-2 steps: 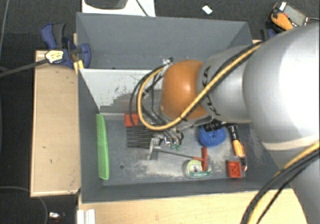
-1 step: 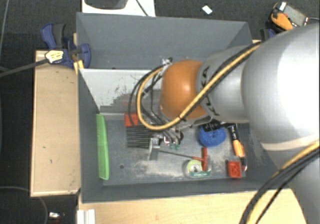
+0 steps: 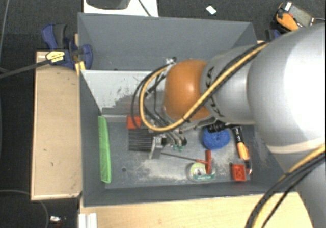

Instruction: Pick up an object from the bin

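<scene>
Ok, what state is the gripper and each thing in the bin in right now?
gripper: low over the bin floor, next to the black ribbed piece
black ribbed piece: flat, mid-floor
green strip: flat along the left wall
blue round thing: resting right of the gripper
orange-handled screwdriver: lying by the right wall
red block: resting, floor's lower right corner
round clear thing: lying by the lower wall

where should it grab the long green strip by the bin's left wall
Probably mid-length on the green strip, coming straight down and closing across its narrow width. It lies flat and long beside the left wall, with bare floor on its other side.
</scene>
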Robot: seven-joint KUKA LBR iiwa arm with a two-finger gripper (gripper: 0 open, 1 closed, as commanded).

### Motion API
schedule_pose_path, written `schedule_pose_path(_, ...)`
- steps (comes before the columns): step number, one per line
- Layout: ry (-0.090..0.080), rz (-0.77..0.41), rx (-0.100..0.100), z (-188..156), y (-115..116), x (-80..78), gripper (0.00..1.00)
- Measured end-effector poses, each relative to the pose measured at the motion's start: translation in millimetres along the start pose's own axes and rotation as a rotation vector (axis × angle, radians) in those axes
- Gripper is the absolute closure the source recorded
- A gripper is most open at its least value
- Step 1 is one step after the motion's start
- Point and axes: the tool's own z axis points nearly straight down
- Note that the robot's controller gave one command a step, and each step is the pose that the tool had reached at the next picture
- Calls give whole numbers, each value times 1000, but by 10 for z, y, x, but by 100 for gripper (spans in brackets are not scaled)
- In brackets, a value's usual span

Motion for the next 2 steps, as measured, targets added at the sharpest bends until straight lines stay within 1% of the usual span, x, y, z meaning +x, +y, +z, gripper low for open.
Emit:
schedule_pose_path(1,0,1,0,0,0,0,100)
schedule_pose_path(2,-4,3,-2,-39,3,-8,100)
